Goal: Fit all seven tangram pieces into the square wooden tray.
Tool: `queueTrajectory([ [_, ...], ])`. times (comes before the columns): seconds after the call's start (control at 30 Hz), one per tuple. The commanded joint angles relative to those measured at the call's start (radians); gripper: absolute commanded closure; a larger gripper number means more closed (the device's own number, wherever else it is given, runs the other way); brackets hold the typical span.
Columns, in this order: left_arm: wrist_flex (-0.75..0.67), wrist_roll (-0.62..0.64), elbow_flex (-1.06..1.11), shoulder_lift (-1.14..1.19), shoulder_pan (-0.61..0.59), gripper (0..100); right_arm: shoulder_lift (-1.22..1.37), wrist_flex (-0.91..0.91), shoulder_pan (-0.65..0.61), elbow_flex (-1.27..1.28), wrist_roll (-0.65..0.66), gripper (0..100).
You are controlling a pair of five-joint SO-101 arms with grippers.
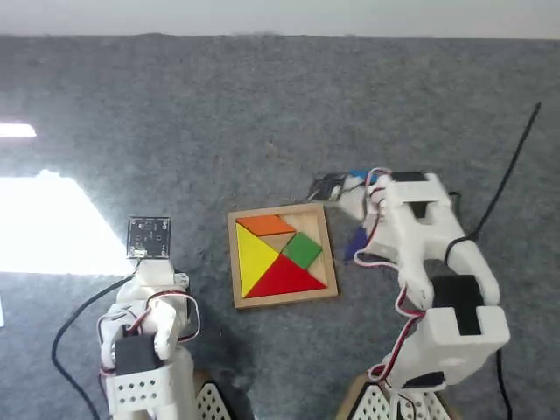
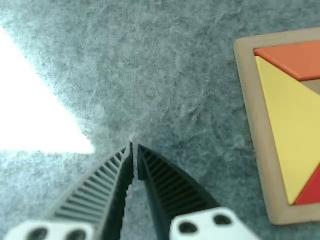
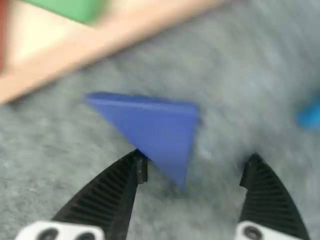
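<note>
With fingers [image 3: 117, 192] apart, the right gripper [image 3: 197, 165] hangs over the blue triangle [image 3: 155, 125], which lies on the bench [image 3: 240, 90] just beside the tray [image 3: 100, 42]. The piece sits nearer one finger, so it is best to centre on it first and close on flat sides, not a corner.

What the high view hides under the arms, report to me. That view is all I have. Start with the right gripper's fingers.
Observer: The right gripper is open, with a corner of the dark blue triangular tangram piece between its fingertips, close against one of them.
Operator: Now say how that piece lies.
Observer: It appears to lie flat on the grey felt mat, outside the square wooden tray and apart from its rim.
Operator: Give me the left gripper.
Observer: The left gripper is shut with nothing in it, above the mat beside the tray.
</note>
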Motion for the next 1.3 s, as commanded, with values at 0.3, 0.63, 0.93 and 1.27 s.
queueTrajectory([
  [0.3, 0.003, 0.002, -0.013, -0.018, -0.009, 99, -0.033, 0.194, -0.039, -0.273, 0.058, 41.1],
  [0.63, 0.003, 0.002, -0.013, -0.018, -0.009, 99, -0.038, 0.228, -0.093, -0.08, 0.554, 34.7],
  [0.93, 0.003, 0.002, -0.013, -0.018, -0.009, 99, -0.039, 0.14, -0.12, -0.031, 0.554, 52.6],
  [1.27, 0.003, 0.002, -0.013, -0.018, -0.009, 99, -0.025, 0.147, -0.15, -0.026, 0.557, 53.3],
])
